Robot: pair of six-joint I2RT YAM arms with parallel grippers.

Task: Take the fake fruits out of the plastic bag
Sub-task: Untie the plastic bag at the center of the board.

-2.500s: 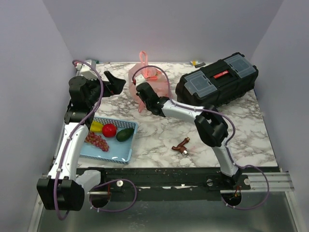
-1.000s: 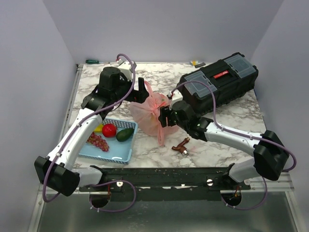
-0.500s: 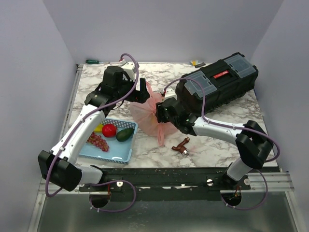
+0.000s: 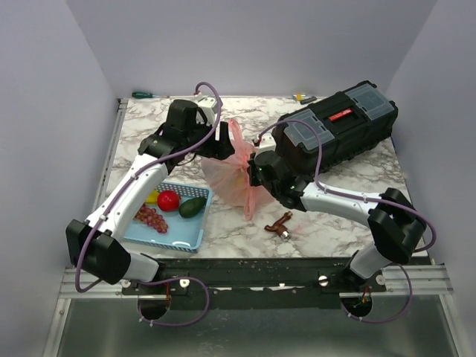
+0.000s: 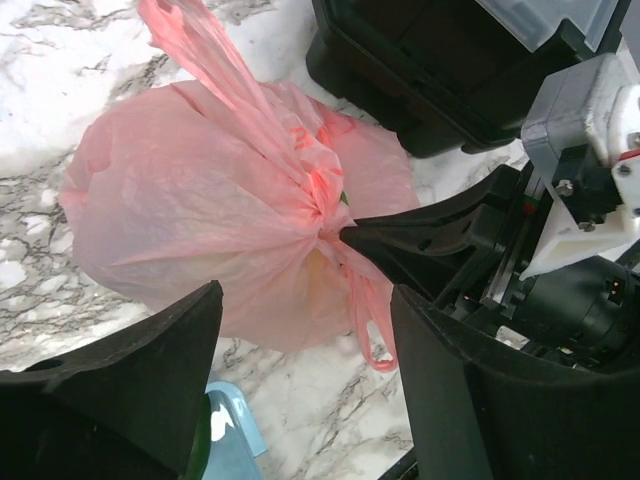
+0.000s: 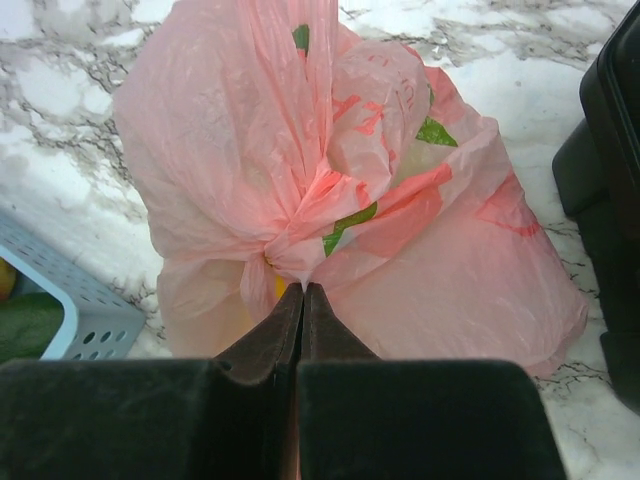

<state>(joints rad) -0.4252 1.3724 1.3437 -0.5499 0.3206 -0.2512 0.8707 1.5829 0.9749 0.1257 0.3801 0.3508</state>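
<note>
Basket: The blue basket [image 4: 195,239] sat at the near left corner of the table. A red fruit [image 4: 168,200], a dark avocado [image 4: 193,206] and purple grapes [image 4: 149,217] lay in it.
Small brown thing: It [image 4: 280,223] lay by the middle of the near edge, apart from the bag. I could not tell what it was.
Plastic bag: The pink plastic bag [image 4: 230,178] lay in the middle of the table. It was round and full, and its top was twisted into a knot.
Fake fruits: The ones in the bag were hidden. Only a bit of yellow showed through near the knot. The bag bulged, so I think some were inside.
Right gripper: The right gripper [image 6: 303,295] had its jaws together, pinching the bag right at the knot.
Left gripper: The left gripper [image 5: 305,300] hung over the bag's far side. Its jaws were apart, still short of the twisted top, holding nothing.
Toolbox: A black toolbox [image 4: 335,130] sat at the far right, close behind the right gripper.
Screwdriver: A green one [image 4: 141,94] lay by the far left corner.
What could go wrong: Pulling both ways could make the knot tighter. The thin plastic could rip, and fruits could roll off the table. The small pinch could slip off the knot.
</note>
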